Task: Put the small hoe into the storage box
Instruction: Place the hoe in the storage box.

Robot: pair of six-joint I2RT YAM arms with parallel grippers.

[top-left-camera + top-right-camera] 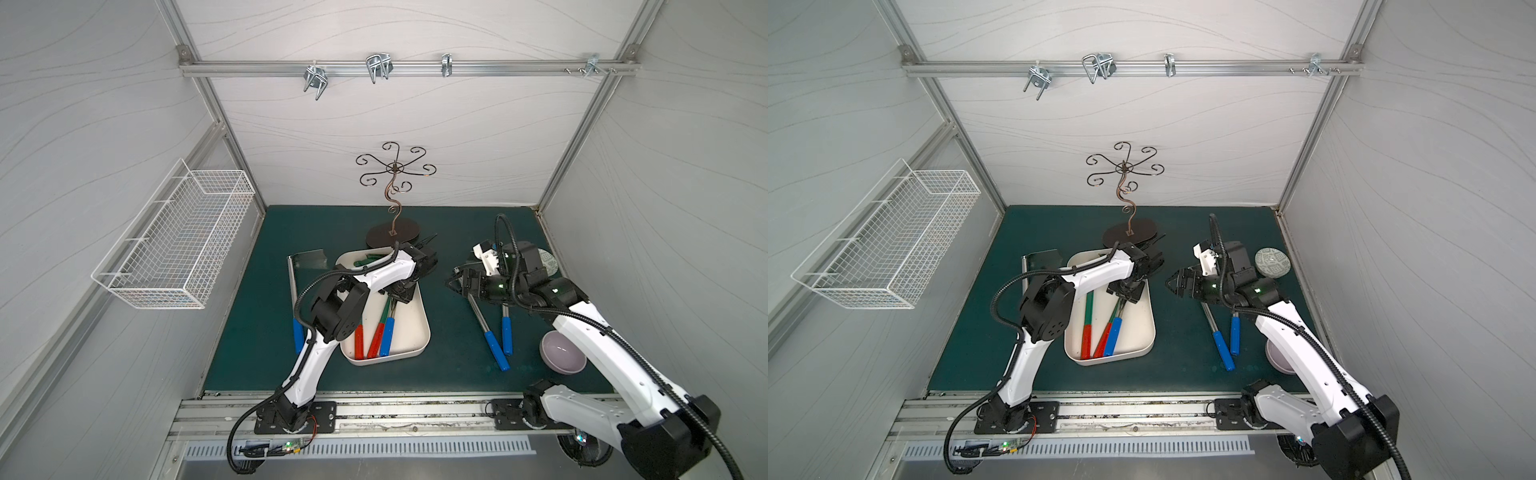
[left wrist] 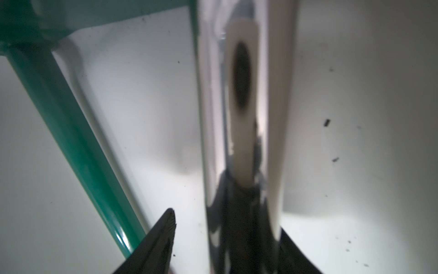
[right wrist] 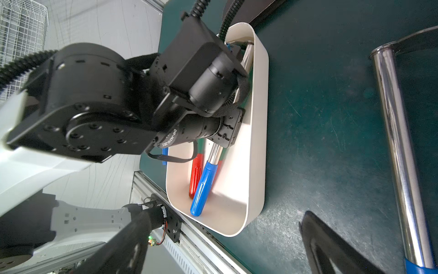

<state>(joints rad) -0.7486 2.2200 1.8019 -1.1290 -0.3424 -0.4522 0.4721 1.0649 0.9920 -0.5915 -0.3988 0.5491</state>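
The storage box (image 1: 419, 328) (image 1: 1144, 328) is a cream-white tray in the middle of the green mat. Inside it lies the small hoe, with a blue handle (image 1: 387, 336) (image 1: 1113, 336) (image 3: 203, 187) and a chrome shaft (image 2: 239, 118). Two red-handled, green-shafted tools (image 1: 360, 340) lie beside it. My left gripper (image 1: 399, 297) (image 1: 1125, 297) (image 2: 227, 220) is low in the box, its jaws apart on either side of the chrome shaft; one finger (image 2: 163, 234) stands off the shaft with a gap. My right gripper (image 1: 451, 284) (image 1: 1169, 282) (image 3: 225, 213) hovers wide open over the mat to the right of the box, holding nothing.
A long blue-handled hoe (image 1: 294, 291) lies left of the box. Two more blue-handled tools (image 1: 496, 345) lie under the right arm, with a lilac bowl (image 1: 561, 349) and a patterned disc (image 1: 1271, 262) nearby. A mug-tree stand (image 1: 392, 232) rises behind the box. A wire basket (image 1: 174, 245) hangs on the left wall.
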